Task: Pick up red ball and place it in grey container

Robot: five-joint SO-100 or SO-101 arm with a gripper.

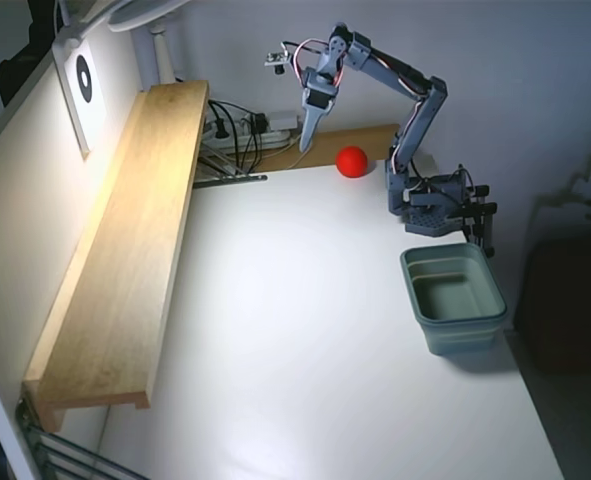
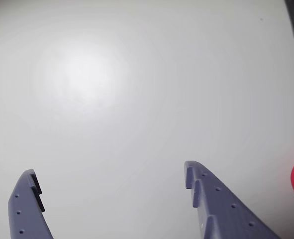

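A white table (image 1: 305, 350) runs along a pale wall, with one long wooden shelf (image 1: 125, 240) at its left in the fixed view. One red ball (image 1: 352, 161), small, matte and round, lies at the far edge, well apart from the single grey container (image 1: 453, 298). The gripper (image 1: 308, 143) hangs just left of the ball, jaws spread apart and empty.

A hobby desk in a home or small office: a white table (image 1: 305, 340), a wooden shelf (image 1: 125, 250), tangled cables (image 1: 237, 130) and a lamp (image 1: 145, 15).
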